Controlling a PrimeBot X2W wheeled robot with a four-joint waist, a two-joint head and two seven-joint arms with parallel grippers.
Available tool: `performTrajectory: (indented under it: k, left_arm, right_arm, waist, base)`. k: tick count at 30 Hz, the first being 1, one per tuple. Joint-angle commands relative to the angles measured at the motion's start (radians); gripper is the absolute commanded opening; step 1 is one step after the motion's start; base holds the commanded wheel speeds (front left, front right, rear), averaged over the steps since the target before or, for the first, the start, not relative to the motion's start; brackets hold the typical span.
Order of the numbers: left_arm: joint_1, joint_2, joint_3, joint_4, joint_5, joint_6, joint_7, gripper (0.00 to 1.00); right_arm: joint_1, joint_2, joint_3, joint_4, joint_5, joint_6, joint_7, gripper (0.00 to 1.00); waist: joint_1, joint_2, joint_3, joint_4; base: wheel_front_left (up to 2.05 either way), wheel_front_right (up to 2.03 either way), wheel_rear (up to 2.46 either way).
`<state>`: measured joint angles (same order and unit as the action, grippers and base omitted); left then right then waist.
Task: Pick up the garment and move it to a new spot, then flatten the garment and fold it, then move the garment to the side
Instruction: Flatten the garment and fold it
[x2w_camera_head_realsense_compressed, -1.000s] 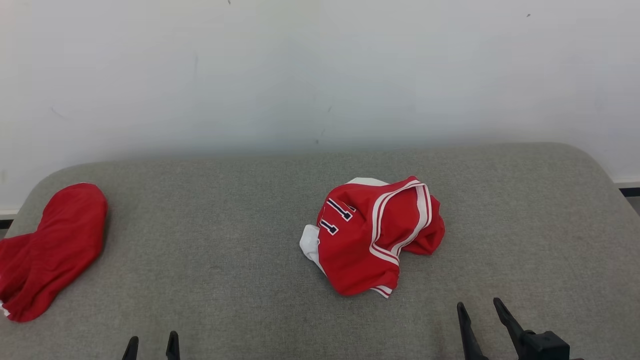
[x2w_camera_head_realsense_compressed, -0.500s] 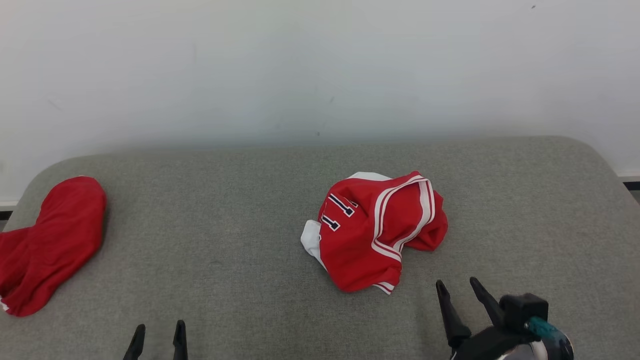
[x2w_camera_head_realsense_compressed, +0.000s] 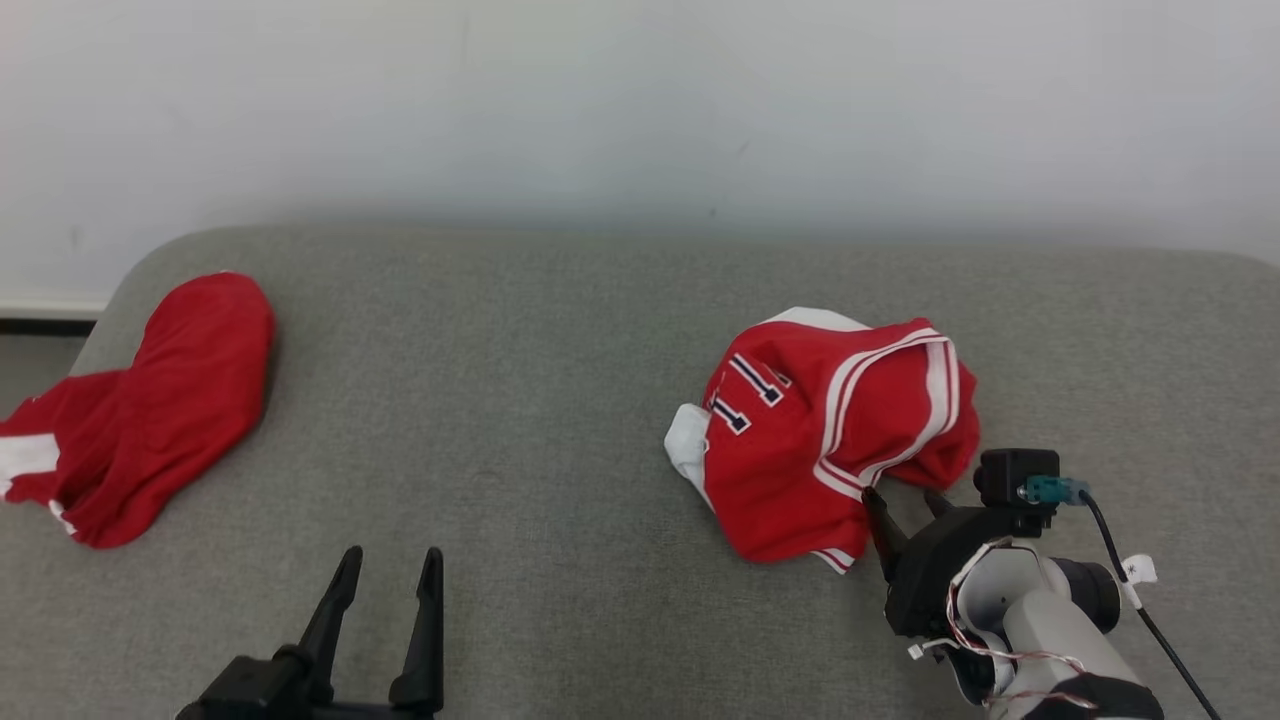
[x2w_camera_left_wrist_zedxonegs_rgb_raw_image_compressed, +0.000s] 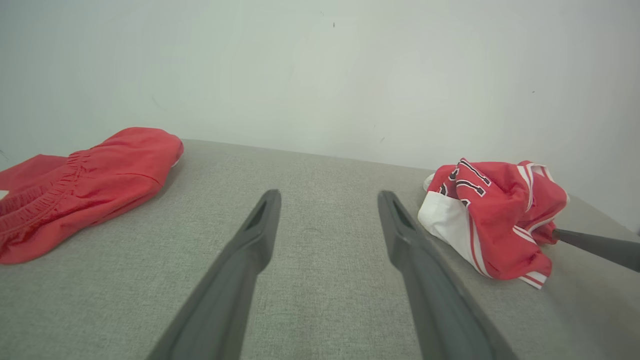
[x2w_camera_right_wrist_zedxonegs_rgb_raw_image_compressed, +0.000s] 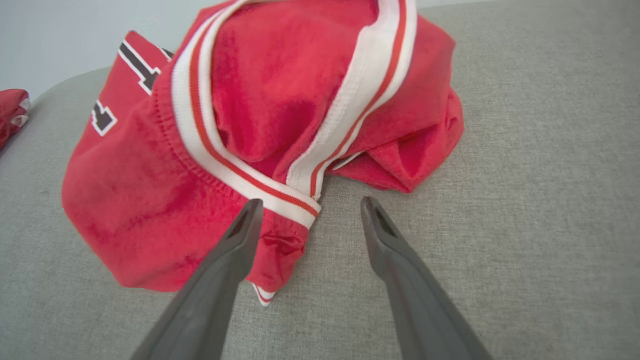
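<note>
The right gripper (x2w_camera_right_wrist_zedxonegs_rgb_raw_image_compressed: 310, 204) stands wide and empty, its 2 fingers flanking the white-banded hem corner of the crumpled red garment (x2w_camera_right_wrist_zedxonegs_rgb_raw_image_compressed: 270, 100), which lies just ahead on the grey cushion (x2w_camera_right_wrist_zedxonegs_rgb_raw_image_compressed: 525, 175). The fabric looks soft, light and limp; that thicker hem probably gives the surest pinch.

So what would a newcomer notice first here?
A crumpled red jersey with white trim and dark numerals sits right of centre on the grey padded surface, the right gripper open at its near edge. A second red garment lies at the surface's left end, left of the open left gripper.
</note>
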<state>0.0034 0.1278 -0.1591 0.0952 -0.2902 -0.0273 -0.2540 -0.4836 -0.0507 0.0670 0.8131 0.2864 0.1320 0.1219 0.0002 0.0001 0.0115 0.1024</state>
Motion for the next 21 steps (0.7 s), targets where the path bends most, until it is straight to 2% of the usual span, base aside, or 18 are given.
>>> performTrajectory:
  k: [1, 10, 11, 12, 13, 18, 21]
  left_arm:
    - [-0.022, -0.005, -0.004, 0.005, 0.009, -0.001, 0.003, 1.0]
    - [-0.078, -0.02, -0.03, 0.035, 0.011, -0.012, -0.006, 1.0]
    - [-0.08, -0.02, -0.032, 0.04, 0.011, -0.014, -0.007, 1.0]
    - [-0.081, -0.019, -0.032, 0.043, 0.012, -0.014, -0.008, 1.0]
    - [-0.082, -0.018, -0.032, 0.047, 0.012, -0.016, -0.009, 1.0]
    - [-0.071, -0.013, -0.022, 0.063, 0.007, -0.017, -0.01, 1.0]
    - [-0.053, -0.009, -0.01, 0.075, 0.002, -0.012, -0.011, 1.0]
  right_arm:
    - [-0.027, 0.0, -0.003, 0.03, 0.005, -0.003, -0.007, 1.0]
    - [-0.128, 0.001, 0.042, 0.228, 0.022, -0.003, 0.004, 1.0]
    - [-0.132, 0.001, 0.05, 0.24, 0.024, -0.002, 0.0, 0.49]
    - [-0.137, 0.002, 0.06, 0.25, 0.023, -0.002, -0.008, 0.2]
    - [-0.141, 0.002, 0.067, 0.261, 0.026, -0.002, -0.014, 0.0]
    - [-0.166, 0.0, 0.091, 0.269, 0.033, -0.002, -0.065, 0.0]
    - [-0.176, 0.002, 0.159, 0.226, 0.072, -0.002, -0.069, 0.0]
  waist:
    - [-0.0002, -0.0001, 0.045, 0.042]
    - [-0.0002, -0.0001, 0.085, 0.077]
    - [-0.0002, -0.0001, 0.086, 0.079]
    - [-0.0002, -0.0001, 0.085, 0.08]
    - [-0.0002, -0.0001, 0.084, 0.08]
    - [-0.0002, -0.0001, 0.068, 0.071]
    - [-0.0002, -0.0001, 0.043, 0.057]
  base:
    - [0.0, 0.0, 0.0]
    - [0.0, 0.0, 0.0]
    - [0.0, 0.0, 0.0]
    - [0.0, 0.0, 0.0]
    - [0.0, 0.0, 0.0]
    - [0.0, 0.0, 0.0]
    - [0.0, 0.0, 0.0]
